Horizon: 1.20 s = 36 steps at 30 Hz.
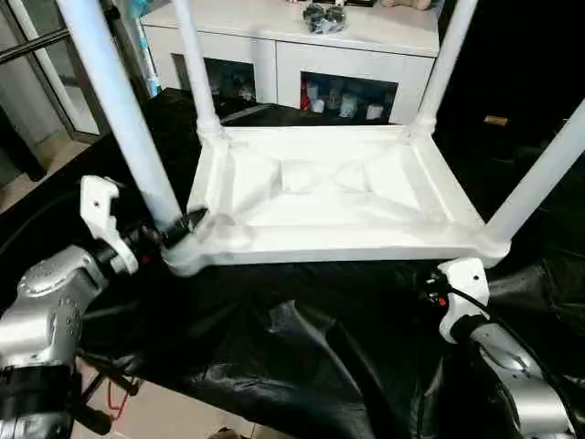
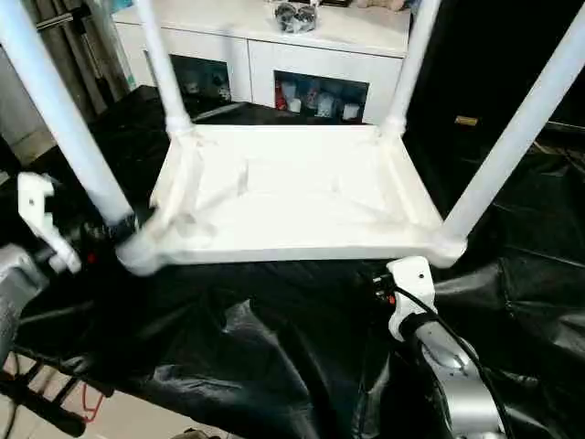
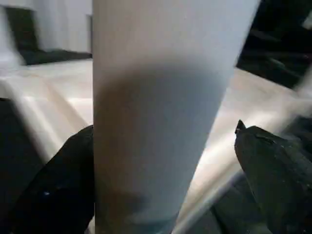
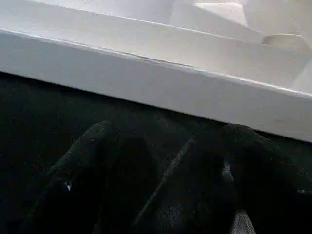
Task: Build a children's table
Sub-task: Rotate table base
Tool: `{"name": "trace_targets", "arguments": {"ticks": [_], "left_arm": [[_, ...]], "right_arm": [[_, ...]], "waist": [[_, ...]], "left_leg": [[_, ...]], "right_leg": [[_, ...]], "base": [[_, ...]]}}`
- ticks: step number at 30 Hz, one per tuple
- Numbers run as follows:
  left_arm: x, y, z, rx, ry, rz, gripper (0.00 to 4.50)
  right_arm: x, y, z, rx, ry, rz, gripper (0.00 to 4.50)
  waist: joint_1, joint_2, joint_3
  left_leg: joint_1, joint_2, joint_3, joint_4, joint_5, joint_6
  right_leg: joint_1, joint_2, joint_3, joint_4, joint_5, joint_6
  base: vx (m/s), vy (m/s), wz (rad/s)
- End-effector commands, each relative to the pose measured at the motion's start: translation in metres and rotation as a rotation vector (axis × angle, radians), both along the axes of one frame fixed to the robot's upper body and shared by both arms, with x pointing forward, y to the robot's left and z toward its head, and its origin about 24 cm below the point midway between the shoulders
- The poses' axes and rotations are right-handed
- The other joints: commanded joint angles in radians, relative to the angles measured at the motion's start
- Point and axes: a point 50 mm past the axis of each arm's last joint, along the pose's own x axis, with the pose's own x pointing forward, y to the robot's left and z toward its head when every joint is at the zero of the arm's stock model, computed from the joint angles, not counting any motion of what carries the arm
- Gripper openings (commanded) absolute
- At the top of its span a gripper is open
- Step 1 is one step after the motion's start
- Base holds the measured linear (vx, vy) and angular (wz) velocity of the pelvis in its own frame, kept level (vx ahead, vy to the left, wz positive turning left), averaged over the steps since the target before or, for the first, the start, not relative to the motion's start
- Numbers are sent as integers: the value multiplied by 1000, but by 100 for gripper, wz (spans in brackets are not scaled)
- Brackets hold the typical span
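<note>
Four long white tubular legs [image 1: 123,110] stand up from corner sockets of white plastic rectangular tabletop [image 1: 329,197], lying ribbed underside up on black plastic sheet [image 1: 302,347]; white glass-door cabinet [image 1: 302,55] behind

Left wrist view: left gripper [image 3: 163,161] spread, black fingers [image 3: 273,170] straddling near-left leg, contact unclear

Right wrist view: right gripper [image 4: 165,161] spread, empty, just before tabletop's near edge
</note>
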Motion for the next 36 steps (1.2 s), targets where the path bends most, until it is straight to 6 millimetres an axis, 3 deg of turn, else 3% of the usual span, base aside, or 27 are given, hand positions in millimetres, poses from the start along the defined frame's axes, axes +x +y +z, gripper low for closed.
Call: {"name": "trace_targets", "arguments": {"ticks": [1,2,3,7,8,14,18,20,23,24,31,34,36], "left_arm": [[-4,-7,1,10,14,-73,448],[-9,-10,1,12,23,-113,448],[-13,-13,2,9,30,-146,448],[-25,-19,4,4,55,-233,448],[-27,-22,5,0,56,-252,448],[-36,-47,10,-38,56,-367,448],[-41,-61,16,-83,72,-450,448],[-44,-67,17,-105,89,-486,448],[-48,-74,18,-131,111,-525,448],[-49,-75,17,-136,117,-536,448],[-51,-93,22,-199,131,-611,448],[-51,-104,23,-215,131,-657,448],[-49,-115,24,-222,124,-684,448]], "right_arm": [[3,1,0,-17,12,5,378],[7,3,0,-23,14,14,378],[11,4,1,-28,17,20,378],[22,10,3,-38,18,38,378],[25,13,3,-40,19,51,378],[43,33,5,-31,10,131,378],[49,46,7,-18,6,212,378],[51,53,6,-12,12,260,378],[52,61,7,-3,10,313,378],[53,64,7,3,8,328,378],[57,82,10,16,-17,433,378],[58,86,11,13,-24,464,378],[59,88,12,14,-27,478,378]], "waist": [[2,10,-51],[1,11,-50],[0,4,-50],[1,7,-51],[-1,-2,-51],[-2,4,-50],[-13,5,-51],[-17,1,-51],[-20,2,-53],[-20,7,-53],[-23,10,-51],[-23,7,-49],[-22,-3,-49]], "left_leg": [[22,27,-10,-85,-314,-22],[24,28,-11,-84,-320,-24],[22,28,-10,-84,-315,-23],[24,28,-8,-82,-287,-18],[22,27,-6,-81,-275,-14],[24,26,-5,-80,-268,-18],[20,23,-7,-81,-289,-30],[19,23,-7,-79,-284,-23],[18,22,-5,-75,-262,-14],[17,22,-6,-74,-253,-11],[21,22,-7,-77,-304,-21],[24,23,-8,-79,-330,-26],[22,23,-8,-79,-327,-24]], "right_leg": [[30,-35,29,-72,-167,-201],[30,-36,30,-73,-180,-203],[31,-36,30,-73,-179,-202],[29,-34,30,-68,-162,-210],[31,-32,30,-67,-150,-213],[31,-32,30,-65,-154,-214],[35,-33,28,-65,-178,-210],[36,-32,29,-67,-176,-210],[36,-32,29,-64,-163,-220],[37,-31,28,-63,-152,-227],[35,-29,26,-67,-191,-230],[32,-29,26,-71,-229,-224],[34,-32,27,-72,-262,-215]], "base": [[0,0,0],[0,0,0],[0,0,0],[0,0,0],[0,0,0],[0,0,0],[0,0,0],[0,0,0],[0,0,0],[0,0,0],[0,0,0],[0,0,0],[0,0,0]]}}
